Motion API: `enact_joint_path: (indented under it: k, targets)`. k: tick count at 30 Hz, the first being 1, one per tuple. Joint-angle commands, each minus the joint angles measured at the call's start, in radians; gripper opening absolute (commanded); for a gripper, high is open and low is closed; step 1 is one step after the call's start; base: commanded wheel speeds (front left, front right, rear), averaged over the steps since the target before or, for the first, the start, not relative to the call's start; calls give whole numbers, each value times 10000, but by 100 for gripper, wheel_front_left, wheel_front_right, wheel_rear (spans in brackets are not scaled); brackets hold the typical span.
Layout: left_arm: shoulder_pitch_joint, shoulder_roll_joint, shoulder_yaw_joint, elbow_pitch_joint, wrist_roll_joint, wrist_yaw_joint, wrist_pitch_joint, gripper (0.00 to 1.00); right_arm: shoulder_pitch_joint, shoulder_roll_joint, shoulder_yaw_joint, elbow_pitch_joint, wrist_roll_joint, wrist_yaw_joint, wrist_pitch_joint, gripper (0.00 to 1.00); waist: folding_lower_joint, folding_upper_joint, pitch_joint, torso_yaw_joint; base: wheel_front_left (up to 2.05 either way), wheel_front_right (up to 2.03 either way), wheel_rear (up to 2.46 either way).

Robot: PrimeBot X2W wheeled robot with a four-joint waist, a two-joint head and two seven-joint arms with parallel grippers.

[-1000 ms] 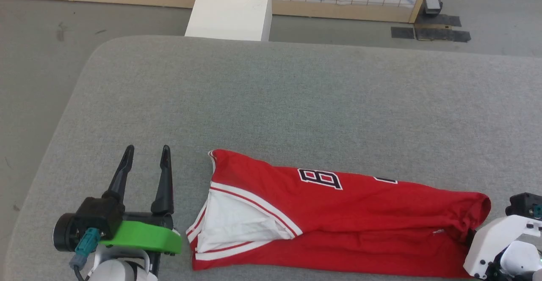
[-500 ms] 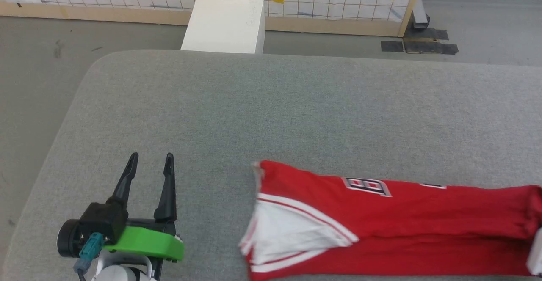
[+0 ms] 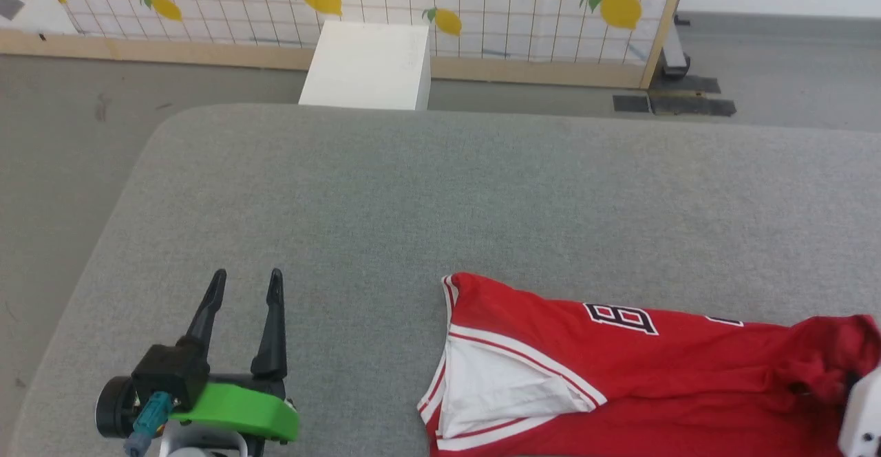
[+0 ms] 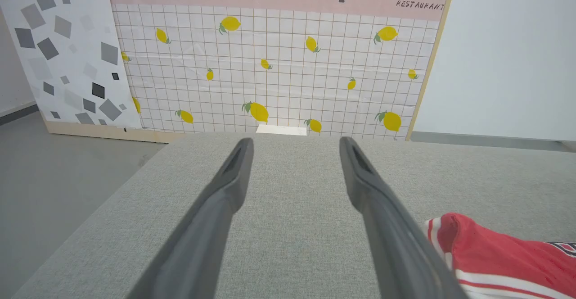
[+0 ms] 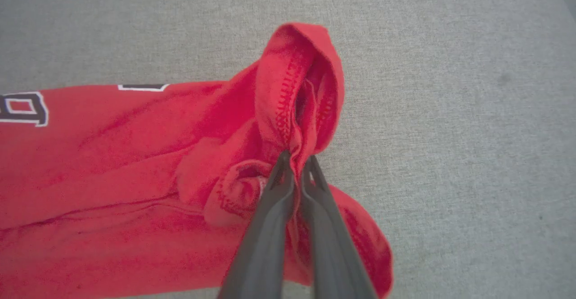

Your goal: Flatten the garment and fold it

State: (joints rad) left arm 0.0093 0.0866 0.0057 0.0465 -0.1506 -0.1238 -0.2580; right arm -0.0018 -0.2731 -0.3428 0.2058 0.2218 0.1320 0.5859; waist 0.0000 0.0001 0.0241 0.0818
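The shirt (image 3: 688,374) runs off the head view's bottom and right edges, its black-and-white lettering (image 3: 619,318) partly lost in a fold. In my right wrist view, my right gripper (image 5: 297,166), fingers pressed together, hides the cloth caught between them.

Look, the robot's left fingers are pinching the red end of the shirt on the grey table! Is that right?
Not quite: it is the right fingers that are pinching the red end of the shirt, shut tight on the bunched hem, as the right wrist view shows. The left fingers are open beside the shirt, holding nothing.
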Motion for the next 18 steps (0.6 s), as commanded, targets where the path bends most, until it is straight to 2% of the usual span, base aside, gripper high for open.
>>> enact_joint_path:
  k: [1, 8, 13, 18]
  targets:
    - [189, -58, 21, 8, -4, -64, -38, 100, 223, 62, 245, -291, 156, -13, 172, 0, 0, -1, -160, -20, 0, 0, 0]
    - [264, -87, -86, 26, -58, -67, -38, 100, 873, 492, 1537, -2137, 1229, -13, 1457, 0, 0, -1, -392, 74, 0, 0, 0]
    - [322, -124, -168, 42, -77, -68, -38, 100, 849, 1222, 2206, -3113, 1941, -13, 2088, 0, 0, -1, -461, 226, 0, 0, 0]
    - [324, -144, -218, 49, -106, -68, -38, 100, 603, 1921, 2818, -3526, 2679, -13, 2618, 0, 0, -1, -460, 446, 0, 0, 0]
